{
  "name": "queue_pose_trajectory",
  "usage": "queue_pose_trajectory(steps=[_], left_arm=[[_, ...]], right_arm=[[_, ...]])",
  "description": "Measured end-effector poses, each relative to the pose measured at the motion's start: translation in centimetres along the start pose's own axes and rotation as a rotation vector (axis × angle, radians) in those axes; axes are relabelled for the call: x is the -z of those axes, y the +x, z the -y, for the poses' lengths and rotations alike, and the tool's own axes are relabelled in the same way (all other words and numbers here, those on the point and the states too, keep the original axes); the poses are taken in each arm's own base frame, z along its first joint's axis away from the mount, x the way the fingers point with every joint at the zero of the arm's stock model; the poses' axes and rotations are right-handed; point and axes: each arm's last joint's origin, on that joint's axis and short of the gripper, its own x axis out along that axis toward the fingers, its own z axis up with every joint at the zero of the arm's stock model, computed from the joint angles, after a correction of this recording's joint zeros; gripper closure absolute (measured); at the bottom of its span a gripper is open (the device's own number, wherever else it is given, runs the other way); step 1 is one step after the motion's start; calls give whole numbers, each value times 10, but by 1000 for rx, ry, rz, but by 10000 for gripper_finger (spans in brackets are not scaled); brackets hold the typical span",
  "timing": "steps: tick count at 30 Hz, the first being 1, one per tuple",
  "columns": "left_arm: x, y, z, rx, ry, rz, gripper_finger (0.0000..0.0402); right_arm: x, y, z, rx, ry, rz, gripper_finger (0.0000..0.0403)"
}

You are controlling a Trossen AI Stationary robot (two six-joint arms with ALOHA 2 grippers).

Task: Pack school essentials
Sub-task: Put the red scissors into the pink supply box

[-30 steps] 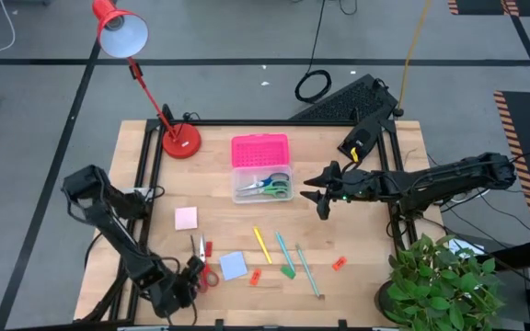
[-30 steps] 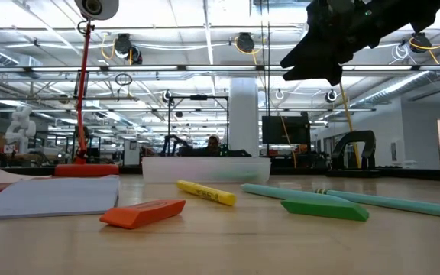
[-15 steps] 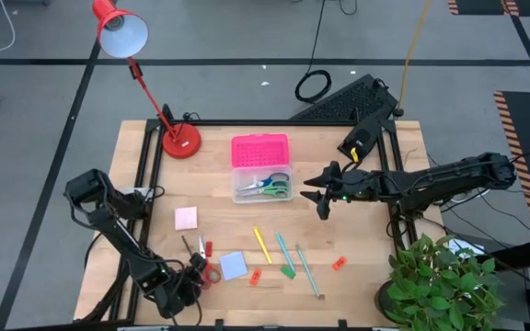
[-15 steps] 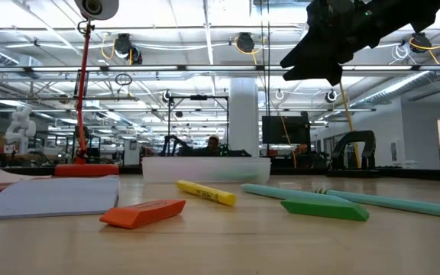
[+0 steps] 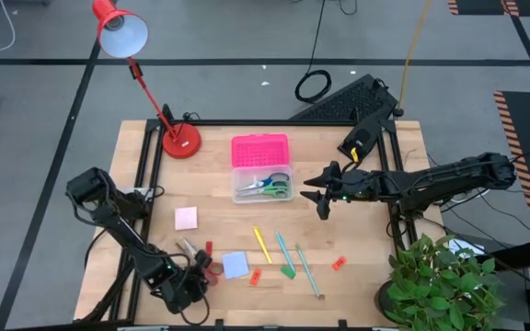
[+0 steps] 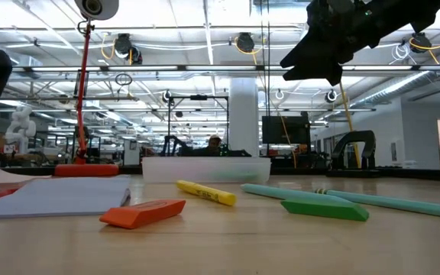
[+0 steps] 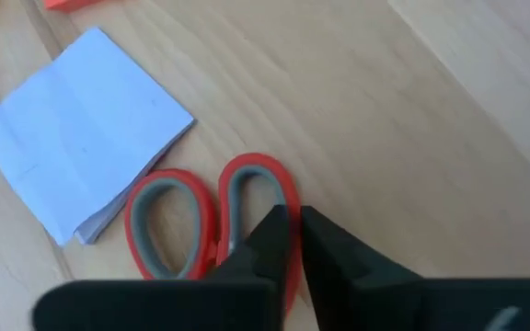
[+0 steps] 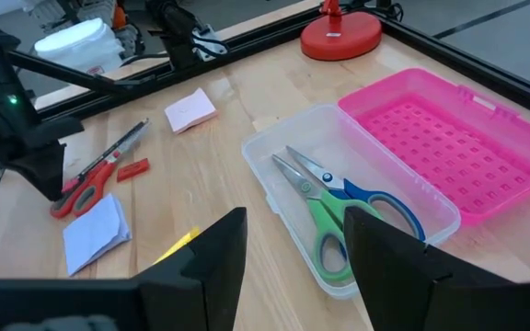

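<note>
From above, your left claw (image 5: 194, 272) is dragging the red scissors (image 5: 198, 260) closer to the blue pad (image 5: 235, 265) than a second ago. Left wrist: claw pinched narrow on a handle. Right wrist: right claw (image 8: 293, 241) is hanging part open beside the box (image 8: 357, 207).

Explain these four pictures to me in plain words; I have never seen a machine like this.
Two dark robot arms work at a wooden table. One picture looks down from above, one looks level across the tabletop, and two come from cameras on the arms' wrists. The left tool is down at the red-handled scissors, its fingers pinched on a handle, beside the blue note pad. The right tool hangs open in the air next to the clear box, which holds green and blue scissors. Pencils, erasers and a pink note pad lie loose; a red lamp stands behind.
</note>
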Motion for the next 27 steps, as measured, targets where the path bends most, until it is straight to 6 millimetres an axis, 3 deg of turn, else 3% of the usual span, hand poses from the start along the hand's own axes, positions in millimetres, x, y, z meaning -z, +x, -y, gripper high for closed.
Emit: queue_pose_trajectory(steps=[12,27], left_arm=[[-6,-1,-2,-7,-146,18,263],[4,7,-10,-19,-228,9,257]], right_arm=[[0,0,0,0,0,0,225],[0,0,0,0,0,0,225]])
